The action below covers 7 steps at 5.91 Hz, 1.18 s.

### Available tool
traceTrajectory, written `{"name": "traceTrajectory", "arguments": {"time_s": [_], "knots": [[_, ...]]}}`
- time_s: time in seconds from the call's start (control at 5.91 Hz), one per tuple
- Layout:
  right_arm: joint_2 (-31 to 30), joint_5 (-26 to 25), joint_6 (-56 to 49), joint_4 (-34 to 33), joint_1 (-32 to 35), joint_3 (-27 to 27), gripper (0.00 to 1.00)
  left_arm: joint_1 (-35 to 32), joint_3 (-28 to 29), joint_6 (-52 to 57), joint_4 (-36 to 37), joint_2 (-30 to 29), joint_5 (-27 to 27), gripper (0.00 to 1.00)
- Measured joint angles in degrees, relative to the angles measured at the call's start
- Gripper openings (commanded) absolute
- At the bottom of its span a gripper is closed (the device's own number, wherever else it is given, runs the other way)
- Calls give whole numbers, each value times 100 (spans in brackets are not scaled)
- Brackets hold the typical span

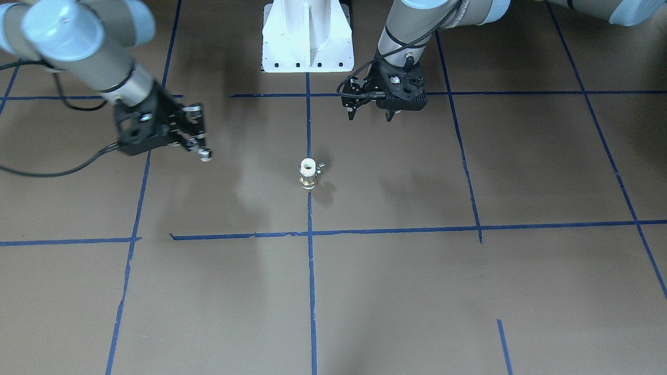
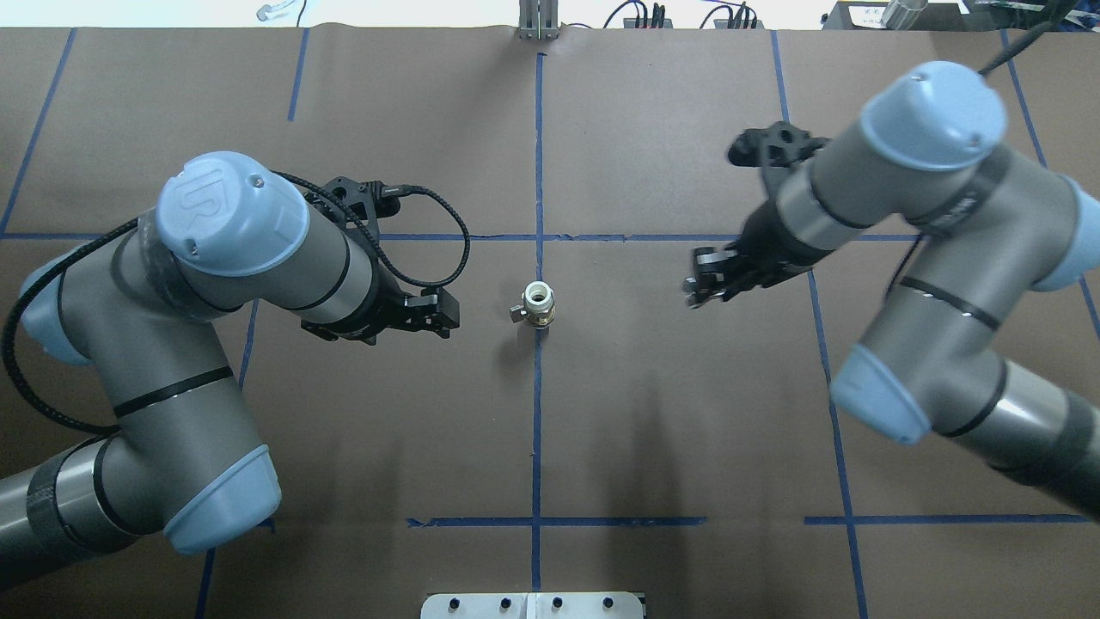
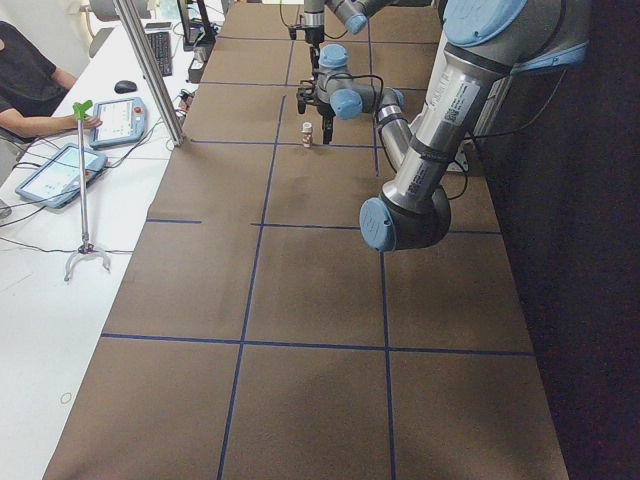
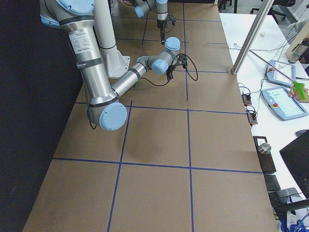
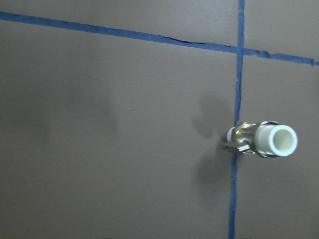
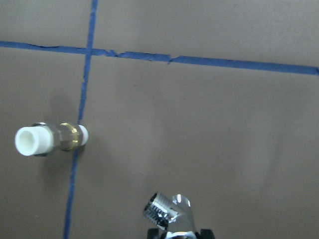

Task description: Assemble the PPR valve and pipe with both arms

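Note:
The PPR valve stands upright on the brown table on the centre blue tape line, white end up, with a small metal nub on its side. It also shows in the overhead view, the left wrist view and the right wrist view. My left gripper is open and empty, raised beside the valve. My right gripper is shut on the pipe, a small chrome bent piece with a threaded end, and holds it above the table on the valve's other side.
Blue tape lines divide the brown table into a grid. The white robot base stands behind the valve. A side desk with tablets and a seated person lies past the table's far edge.

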Motion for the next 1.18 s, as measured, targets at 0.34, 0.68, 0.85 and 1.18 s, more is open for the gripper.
{"name": "traceTrajectory", "arguments": {"time_s": [0.34, 0.68, 0.85, 1.18], "knots": [[1094, -844, 1128, -1155, -715, -4, 0, -9, -3, 167, -430, 524, 4, 90], [1969, -1152, 2510, -1304, -926, -807, 0, -2, -3, 175, -807, 873, 1, 91], [2245, -1176, 2938, -1291, -933, -1172, 0, 1, -3, 168, -848, 909, 4, 92], [2603, -1191, 3265, -1261, -935, -1748, 0, 10, -3, 158, -861, 918, 6, 92]]}}
